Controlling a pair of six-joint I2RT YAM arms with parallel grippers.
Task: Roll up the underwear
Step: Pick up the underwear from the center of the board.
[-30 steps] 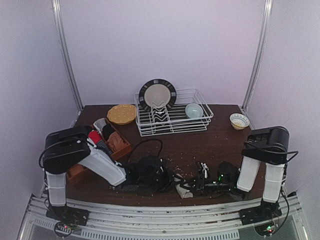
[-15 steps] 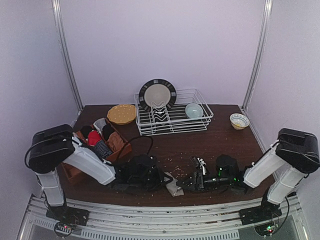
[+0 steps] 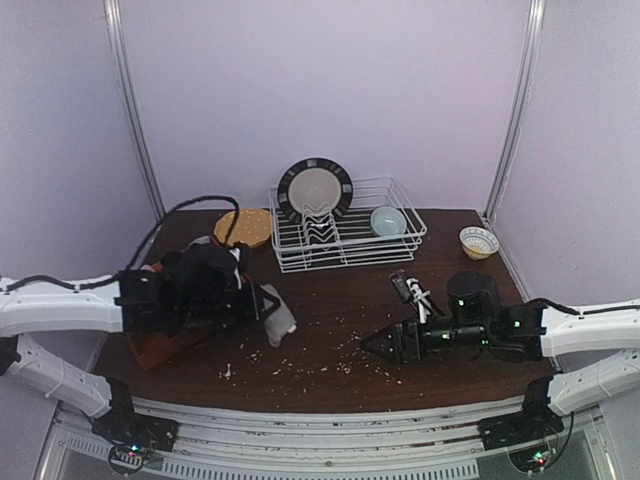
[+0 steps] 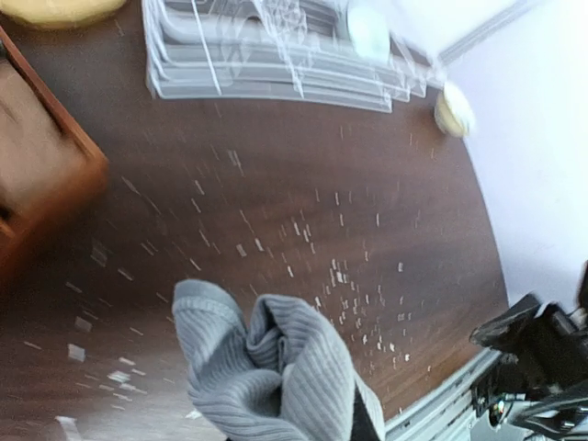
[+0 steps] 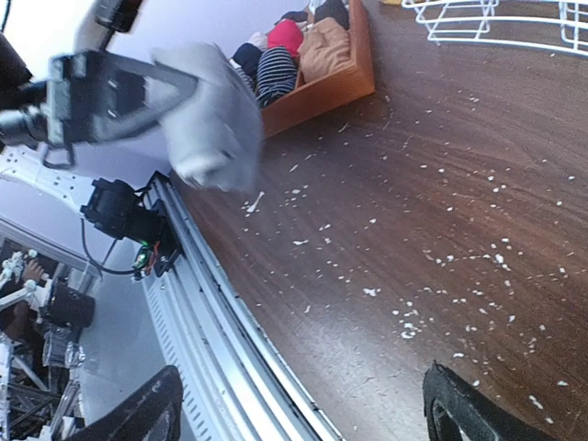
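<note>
While the left gripper (image 3: pixel 268 304) is clamping the grey-beige ribbed cloth underwear (image 3: pixel 281 322) just off the dark wooden table (image 3: pixel 340 290), the bundle is hanging bunched & only loosely rolled. Main risk imo: it's unrolling or slipping out if the fingers are pinching just one fold. The right gripper (image 3: pixel 378 344) is hovering empty w/ fingers spread apart, right of the bundle & clear of it; a fast approach could knock the roll loose. A red garment (image 5: pixel 286 35), a dark white-striped garment (image 5: pixel 274 75) & an orange-brown garment (image 5: pixel 327 50) are sitting in the brown wooden box (image 5: pixel 317 95) at left. Room: open tabletop btwn the arms, dotted w/ pale crumbs (image 3: pixel 345 365). The white wire dish rack (image 3: pixel 345 250) is bounding the far side, the metal rail (image 3: pixel 320 420) the near edge.
</note>
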